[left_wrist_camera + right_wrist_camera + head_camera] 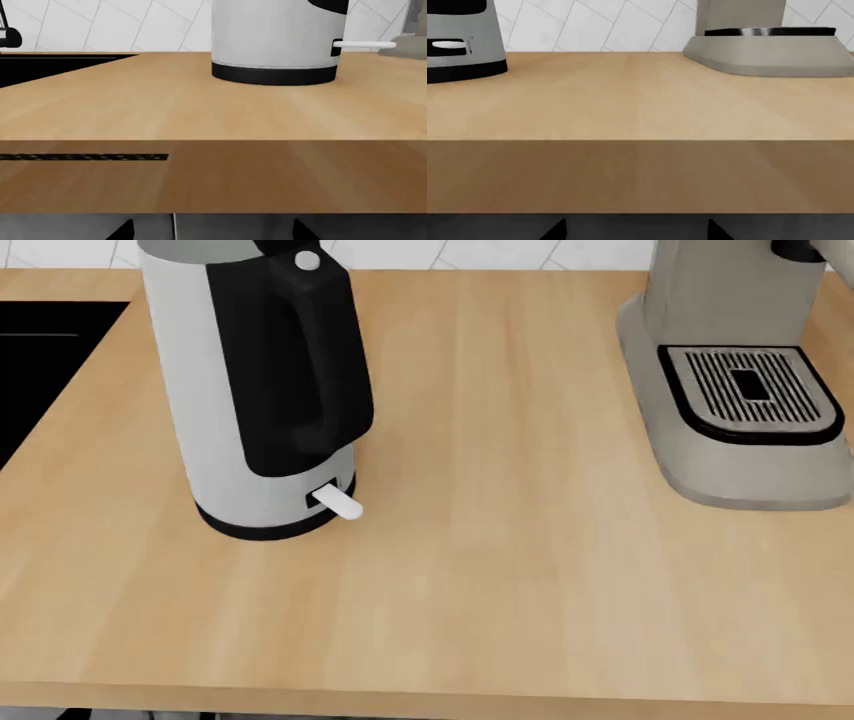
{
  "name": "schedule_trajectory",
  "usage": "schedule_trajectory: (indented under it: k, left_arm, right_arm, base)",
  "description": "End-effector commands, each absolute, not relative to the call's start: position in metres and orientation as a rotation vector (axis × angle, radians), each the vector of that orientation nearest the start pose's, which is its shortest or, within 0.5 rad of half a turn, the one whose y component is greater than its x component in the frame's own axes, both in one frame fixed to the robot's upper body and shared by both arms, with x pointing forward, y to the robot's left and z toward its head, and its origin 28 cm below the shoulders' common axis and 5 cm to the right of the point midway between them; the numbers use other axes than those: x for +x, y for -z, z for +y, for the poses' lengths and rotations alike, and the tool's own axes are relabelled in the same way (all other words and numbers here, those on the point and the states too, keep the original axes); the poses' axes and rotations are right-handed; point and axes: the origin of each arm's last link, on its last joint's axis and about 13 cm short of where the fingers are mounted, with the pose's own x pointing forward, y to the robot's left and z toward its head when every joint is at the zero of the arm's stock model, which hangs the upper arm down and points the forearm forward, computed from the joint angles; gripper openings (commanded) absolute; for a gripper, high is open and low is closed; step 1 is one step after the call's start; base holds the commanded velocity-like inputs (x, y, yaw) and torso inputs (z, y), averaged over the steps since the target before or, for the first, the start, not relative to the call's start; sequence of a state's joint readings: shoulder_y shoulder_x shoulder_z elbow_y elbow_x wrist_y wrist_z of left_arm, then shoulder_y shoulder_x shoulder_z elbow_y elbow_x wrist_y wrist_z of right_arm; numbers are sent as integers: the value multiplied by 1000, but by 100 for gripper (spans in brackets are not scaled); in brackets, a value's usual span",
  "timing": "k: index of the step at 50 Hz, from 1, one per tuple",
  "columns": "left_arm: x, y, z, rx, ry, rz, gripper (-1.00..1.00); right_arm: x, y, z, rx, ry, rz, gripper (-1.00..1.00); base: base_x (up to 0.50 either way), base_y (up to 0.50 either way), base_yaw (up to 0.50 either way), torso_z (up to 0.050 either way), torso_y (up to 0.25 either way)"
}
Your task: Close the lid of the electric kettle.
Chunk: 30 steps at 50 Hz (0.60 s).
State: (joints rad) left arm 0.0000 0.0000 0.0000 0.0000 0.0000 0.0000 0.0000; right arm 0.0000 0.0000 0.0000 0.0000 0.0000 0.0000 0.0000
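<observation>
**Kettle standing alone, both arms low at the counter edge**

The electric kettle (254,390) is standing upright at about ten o'clock on the wooden counter (534,570), its black handle (300,370) facing the robot and the white lever (340,506) sticking out at the base toward five o'clock. A small white button (307,261) is sitting on top of the handle. The lid is running off the top of the head view, so I cannot tell how it is sitting. Over at two o'clock, well apart, the grey coffee machine (741,380) is showing its slotted drip tray (754,390). A dark sink (40,360) is lying at nine o'clock. Both wrist cameras are looking across the counter from in front of and slightly above its front edge; only dark fingertips (123,231) (557,230) are peeking in, seemingly set apart, but whether either claw is spread I cannot tell.
</observation>
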Motion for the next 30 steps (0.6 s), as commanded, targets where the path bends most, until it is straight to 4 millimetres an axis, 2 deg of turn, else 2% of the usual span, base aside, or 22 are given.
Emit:
schedule_trajectory:
  k: [1,17,30]
  left_arm:
    - [210,-13,205,0,0,0,100]
    - [214,-12,207,21,0,0,100]
    - [213,-14,205,31,-11,1,100]
  right_arm:
    - [211,-13,-96,0,0,0,100]
    - [215,-13,-95,-2,13,9,100]
    - [213,-13,-96,0,16,8,100]
  base:
    - [0,0,0,0,0]
    - [0,0,0,0,0]
    - [-416,0,0,0,0]
